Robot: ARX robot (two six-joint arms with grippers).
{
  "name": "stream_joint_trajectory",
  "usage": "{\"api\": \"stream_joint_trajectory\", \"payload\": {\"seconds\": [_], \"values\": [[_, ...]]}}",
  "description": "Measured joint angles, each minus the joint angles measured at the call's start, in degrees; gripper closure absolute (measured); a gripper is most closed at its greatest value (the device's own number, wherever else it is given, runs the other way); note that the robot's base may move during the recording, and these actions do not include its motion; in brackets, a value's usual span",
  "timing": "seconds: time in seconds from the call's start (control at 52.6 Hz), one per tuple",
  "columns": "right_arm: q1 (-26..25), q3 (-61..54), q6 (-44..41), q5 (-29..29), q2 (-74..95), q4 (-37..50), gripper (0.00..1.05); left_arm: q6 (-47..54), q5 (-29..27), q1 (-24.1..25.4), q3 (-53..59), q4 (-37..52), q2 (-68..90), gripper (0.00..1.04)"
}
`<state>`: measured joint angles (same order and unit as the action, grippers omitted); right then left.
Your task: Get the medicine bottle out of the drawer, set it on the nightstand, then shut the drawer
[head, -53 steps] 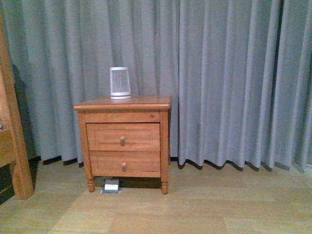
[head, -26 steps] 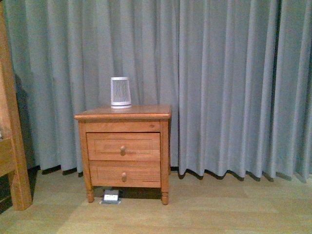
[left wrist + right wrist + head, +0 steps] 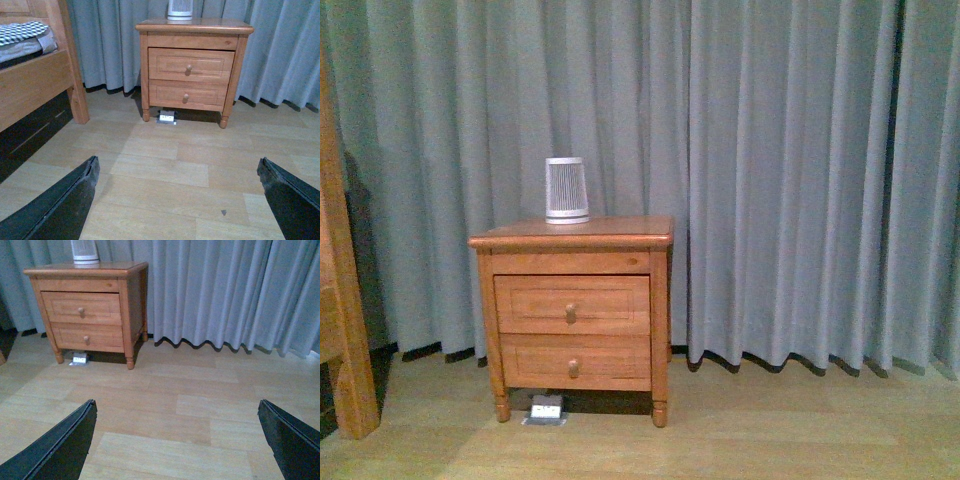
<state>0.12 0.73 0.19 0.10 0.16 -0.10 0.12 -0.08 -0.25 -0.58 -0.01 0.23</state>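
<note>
The honey-brown nightstand [image 3: 572, 238] stands against the curtain, left of centre. It also shows in the left wrist view [image 3: 194, 27] and the right wrist view [image 3: 87, 270]. Its upper drawer [image 3: 572, 304] is shut, with a small round knob [image 3: 571, 314]; the drawer shows in the wrist views too [image 3: 191, 65] [image 3: 81, 307]. The medicine bottle is hidden. My left gripper [image 3: 177, 172] and right gripper [image 3: 177, 412] are both open and empty, well short of the nightstand, over the floor. Neither arm shows in the front view.
A white ribbed tapered device [image 3: 566, 189] stands on the nightstand top. The lower drawer [image 3: 574, 360] is shut. A wooden bed frame [image 3: 35, 85] stands to the left. A small floor socket [image 3: 545, 410] lies under the nightstand. Grey curtains [image 3: 780, 170] hang behind.
The front view has shifted: the nightstand sits lower in the picture than a second ago and the bed frame shows less. The drawers remain shut.
</note>
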Motion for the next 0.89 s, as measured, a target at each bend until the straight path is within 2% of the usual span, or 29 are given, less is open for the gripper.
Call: {"api": "stream_joint_trajectory", "payload": {"seconds": [0.893], "values": [[0.0,0.0,0.0,-0.1,0.0,0.0,0.07,0.0,0.0,0.0,0.0,0.0,0.0,0.07]]}}
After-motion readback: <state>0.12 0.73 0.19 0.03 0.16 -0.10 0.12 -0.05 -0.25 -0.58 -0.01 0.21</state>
